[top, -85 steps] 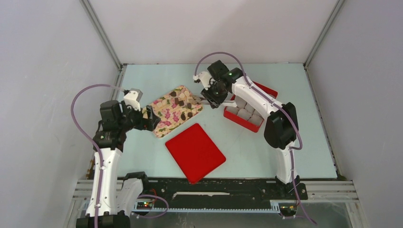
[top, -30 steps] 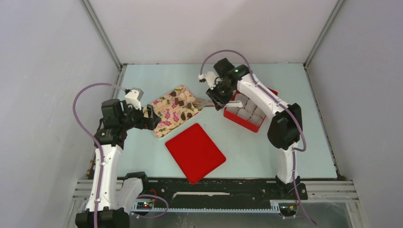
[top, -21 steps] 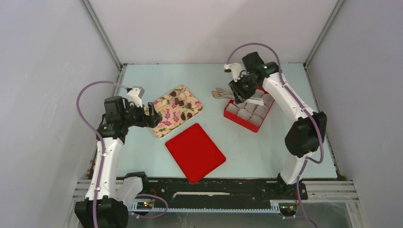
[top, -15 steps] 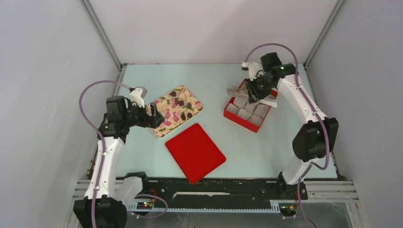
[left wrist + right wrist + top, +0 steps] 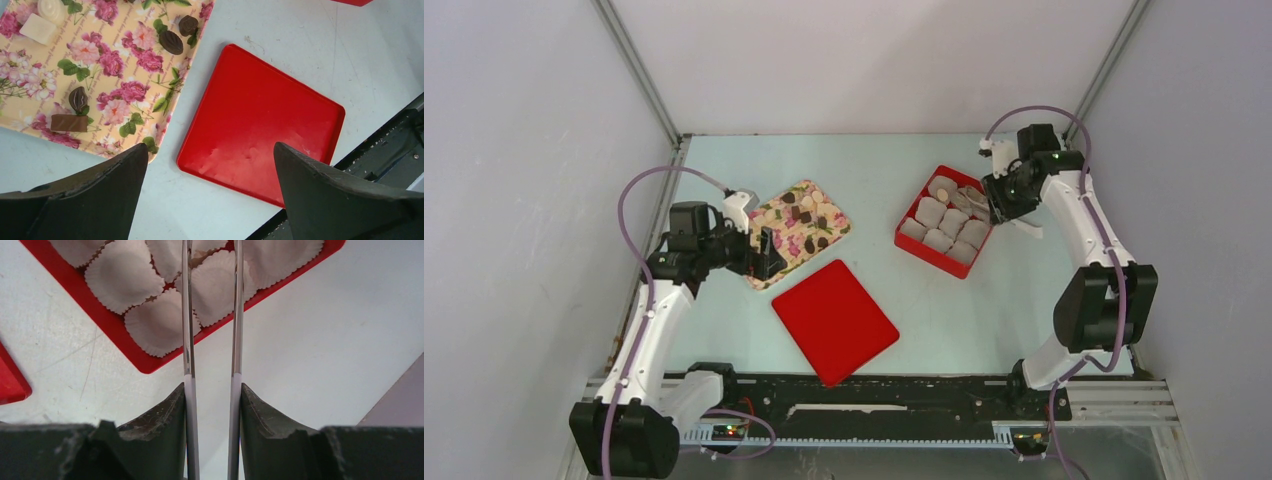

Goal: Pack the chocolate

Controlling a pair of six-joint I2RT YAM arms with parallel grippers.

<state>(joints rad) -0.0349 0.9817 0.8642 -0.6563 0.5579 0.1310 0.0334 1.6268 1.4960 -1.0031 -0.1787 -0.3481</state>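
The tray (image 5: 30, 107) has a yellow ground printed with pink roses and green leaves; the chocolate (image 5: 171, 42) comes in 3 colours, dark brown, milk brown and cream; lid (image 5: 260, 120) and box (image 5: 145, 364) plain red; paper cups (image 5: 122, 272) white; tongs (image 5: 188, 315) silver; surface (image 5: 310, 50) pale blue-green.

Light: bright, even, diffuse, from above.
Shadows: soft, faint.
Glare: pale sheen on red lid (image 5: 250, 150), left wrist view.
Focus: sharp in all three views.

1 high rear overview; 2 close, downward wrist views of its table (image 5: 874, 170).
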